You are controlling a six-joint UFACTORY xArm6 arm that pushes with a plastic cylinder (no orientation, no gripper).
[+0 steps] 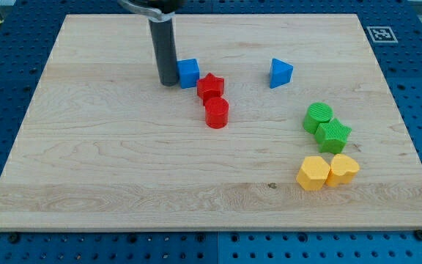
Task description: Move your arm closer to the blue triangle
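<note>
The blue triangle (280, 72) lies on the wooden board towards the view's upper right of centre. My tip (168, 82) is at the lower end of the dark rod, well to the left of the triangle. It stands right beside the left face of a blue cube (188, 72); I cannot tell if they touch. The cube, and further right bare board, lie between my tip and the triangle.
A red star (210, 86) and a red cylinder (216, 113) sit just right of and below the cube. A green cylinder (318, 116) and green star (333, 135) lie at the right, with a yellow hexagon (313, 173) and yellow heart (343, 169) below them.
</note>
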